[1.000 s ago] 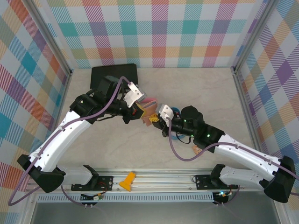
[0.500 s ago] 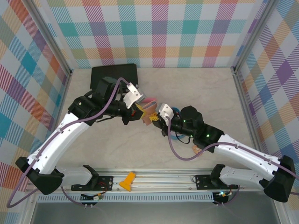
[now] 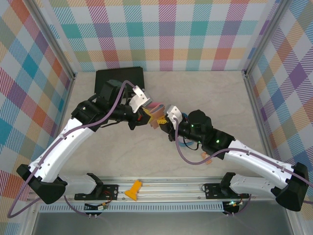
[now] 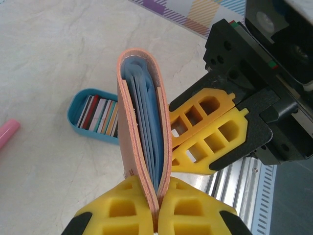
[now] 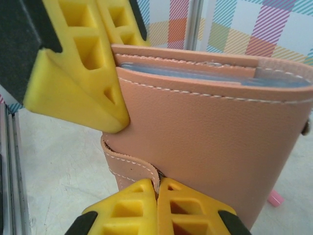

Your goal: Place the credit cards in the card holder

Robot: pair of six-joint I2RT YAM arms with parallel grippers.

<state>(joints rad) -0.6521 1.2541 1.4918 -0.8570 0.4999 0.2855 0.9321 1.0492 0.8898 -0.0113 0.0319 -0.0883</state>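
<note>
Pink leather card holder (image 4: 144, 122) pinched between left gripper (image 4: 155, 213) fingers; right gripper (image 5: 157, 192) nips its flap edge.

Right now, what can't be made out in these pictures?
- Left wrist view: whether the card holder contains cards; its pockets are seen edge-on.
- Left wrist view: how many credit cards lie in the blue tray; the holder covers its end.
- Same view: pink object, cut off by the left edge.

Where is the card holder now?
The card holder is central in the top view, pinched by the left gripper and the right gripper, near the blue tray.
</note>
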